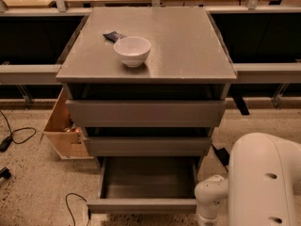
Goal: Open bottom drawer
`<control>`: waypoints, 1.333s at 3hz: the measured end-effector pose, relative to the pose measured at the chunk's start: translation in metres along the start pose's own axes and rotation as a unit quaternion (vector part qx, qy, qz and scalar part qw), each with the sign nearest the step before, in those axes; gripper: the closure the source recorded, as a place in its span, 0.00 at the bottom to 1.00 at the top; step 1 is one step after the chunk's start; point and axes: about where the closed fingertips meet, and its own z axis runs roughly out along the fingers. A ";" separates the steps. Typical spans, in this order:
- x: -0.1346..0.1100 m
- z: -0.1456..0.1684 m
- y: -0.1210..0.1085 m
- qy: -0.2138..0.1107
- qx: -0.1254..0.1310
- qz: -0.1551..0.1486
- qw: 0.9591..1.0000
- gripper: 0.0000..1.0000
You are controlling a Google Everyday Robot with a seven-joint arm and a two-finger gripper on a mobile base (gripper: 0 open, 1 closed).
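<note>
The bottom drawer (146,188) stood pulled well out from the foot of the grey cabinet (225,86), low in the middle of the view. Its flat, handleless grey front formed a thin strip nearest the camera, shorter and narrower-looking than the two fronts above. Behind that front, its shallow, plain grey tray lay open to view, with nothing seen inside.

The top drawer (145,113) and middle drawer (146,146) each showed a dark gap along the upper edge. On the cabinet's top surface (188,41) sat a white bowl (132,51), with a small dark packet (114,36) just behind it to the left.

The robot's white arm (263,182) filled the lower right corner, its rounded wrist joint just beside the right end of the drawer front. The gripper lay below the bottom edge of the view, under that joint, so I cannot tell how the jaws stood.

A light wooden box (63,126) leaned against the cabinet's left side on the speckled floor (33,182), near a black cable (19,135).
</note>
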 end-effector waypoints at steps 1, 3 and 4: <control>-0.005 -0.010 -0.007 0.003 0.026 -0.010 1.000 0.50; -0.052 -0.008 -0.079 -0.039 0.097 -0.069 0.992 0.00; -0.052 -0.007 -0.104 -0.055 0.116 -0.070 0.989 0.00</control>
